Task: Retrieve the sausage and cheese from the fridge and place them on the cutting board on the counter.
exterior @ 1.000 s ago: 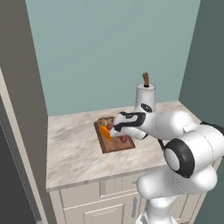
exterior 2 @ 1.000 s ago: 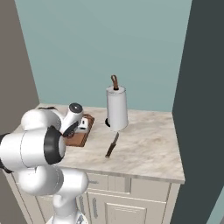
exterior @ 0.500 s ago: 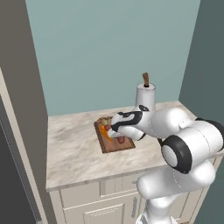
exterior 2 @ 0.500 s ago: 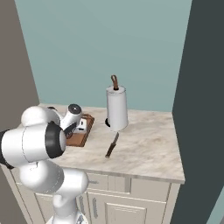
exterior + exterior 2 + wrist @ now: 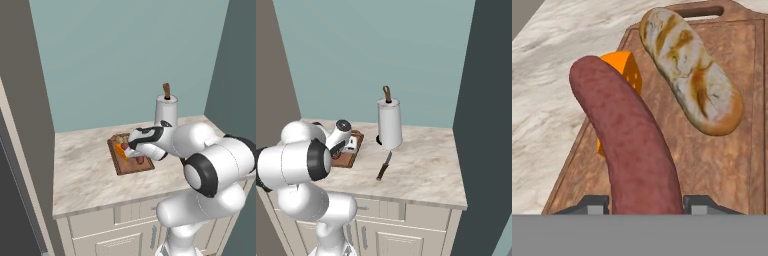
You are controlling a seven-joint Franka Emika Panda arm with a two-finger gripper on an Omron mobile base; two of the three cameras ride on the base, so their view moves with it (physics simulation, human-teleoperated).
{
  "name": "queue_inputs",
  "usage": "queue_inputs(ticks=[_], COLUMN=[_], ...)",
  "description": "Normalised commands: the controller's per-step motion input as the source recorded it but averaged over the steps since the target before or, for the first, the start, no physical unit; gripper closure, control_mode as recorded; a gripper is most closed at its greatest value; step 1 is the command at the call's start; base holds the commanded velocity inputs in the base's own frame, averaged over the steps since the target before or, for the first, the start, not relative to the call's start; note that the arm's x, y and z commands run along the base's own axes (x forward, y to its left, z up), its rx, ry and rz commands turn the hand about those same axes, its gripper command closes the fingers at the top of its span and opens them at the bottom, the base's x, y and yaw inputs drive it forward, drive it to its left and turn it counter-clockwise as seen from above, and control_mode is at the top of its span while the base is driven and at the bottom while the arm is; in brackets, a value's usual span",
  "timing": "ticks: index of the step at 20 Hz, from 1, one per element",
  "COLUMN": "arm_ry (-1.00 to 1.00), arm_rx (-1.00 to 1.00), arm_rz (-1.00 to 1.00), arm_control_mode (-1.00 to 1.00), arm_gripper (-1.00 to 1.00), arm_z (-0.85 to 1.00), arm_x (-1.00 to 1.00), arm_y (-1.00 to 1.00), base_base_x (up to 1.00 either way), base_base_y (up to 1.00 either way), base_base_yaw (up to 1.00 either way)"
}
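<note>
From the left base view, the gripper [image 5: 129, 148] hangs low over the small brown wooden cutting board [image 5: 129, 165] near the pale marbled worktop's [image 5: 85, 175] back edge, beside the orange cheese wedge [image 5: 120, 150].

In the right base view the white arm hides most of the board.

The hand view shows the curved reddish-brown sausage link [image 5: 629, 145] clamped between the fingertips [image 5: 592, 204], above the board for setting down beside a speckled bread loaf [image 5: 692, 70].

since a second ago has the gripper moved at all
Yes. In the left base view the gripper has shifted a little left over the board, away from the paper towel roll, with the sausage between its jaws.
</note>
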Motion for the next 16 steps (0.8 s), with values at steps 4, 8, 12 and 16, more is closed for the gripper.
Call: queue_inputs(ticks=[4,8,12,16], arm_ry=[0.00,0.00,0.00,0.00], arm_rx=[0.00,0.00,0.00,0.00], arm_rz=[0.00,0.00,0.00,0.00], arm_control_mode=[-1.00,-1.00,-1.00,-1.00], arm_gripper=[1.00,1.00,-1.00,-1.00], arm_z=[-0.08,-0.12,-0.09,-0.01], arm_x=[0.06,0.02,0.00,0.00], arm_y=[0.00,0.00,0.00,-0.01], base_base_x=[0.00,0.00,0.00,0.00], base_base_y=[0.00,0.00,0.00,0.00], base_base_yaw=[0.00,0.00,0.00,0.00])
